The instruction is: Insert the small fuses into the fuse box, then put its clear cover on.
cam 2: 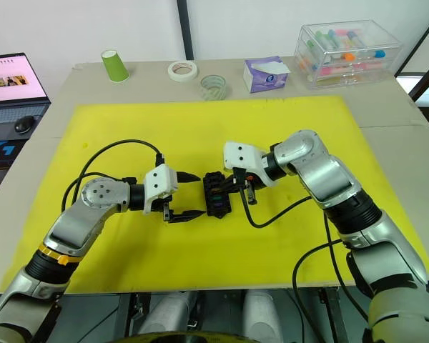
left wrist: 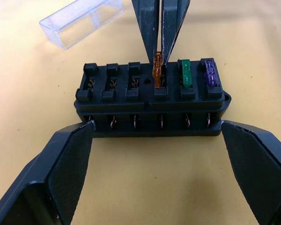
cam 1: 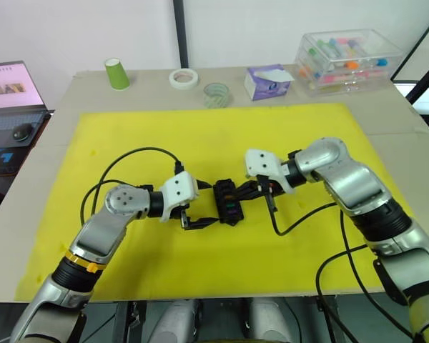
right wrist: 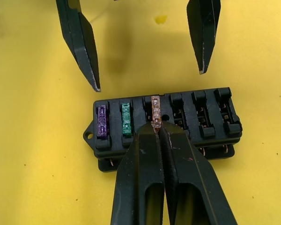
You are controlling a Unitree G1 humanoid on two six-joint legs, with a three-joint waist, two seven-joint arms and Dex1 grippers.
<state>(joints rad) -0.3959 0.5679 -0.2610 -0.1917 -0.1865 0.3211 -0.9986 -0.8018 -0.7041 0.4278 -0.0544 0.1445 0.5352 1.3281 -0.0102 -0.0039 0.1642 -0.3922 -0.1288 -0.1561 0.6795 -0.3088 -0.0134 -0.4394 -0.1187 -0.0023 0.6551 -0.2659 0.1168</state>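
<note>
Fuse box (cam 1: 227,202) sat mid-way on the yellow mat (cam 1: 307,128) covering the counter (cam 1: 86,86), between my two tools. My right tool (right wrist: 155,127) was pinched on an orange fuse (right wrist: 155,108) standing in the third slot, beside a green fuse (right wrist: 126,119) and a purple fuse (right wrist: 101,122) already seated. My left tool (left wrist: 157,161) stood wide open, its fingers flanking the box's ends without clear contact. Behind the box, the clear cover (left wrist: 79,21) lay on the mat.
</note>
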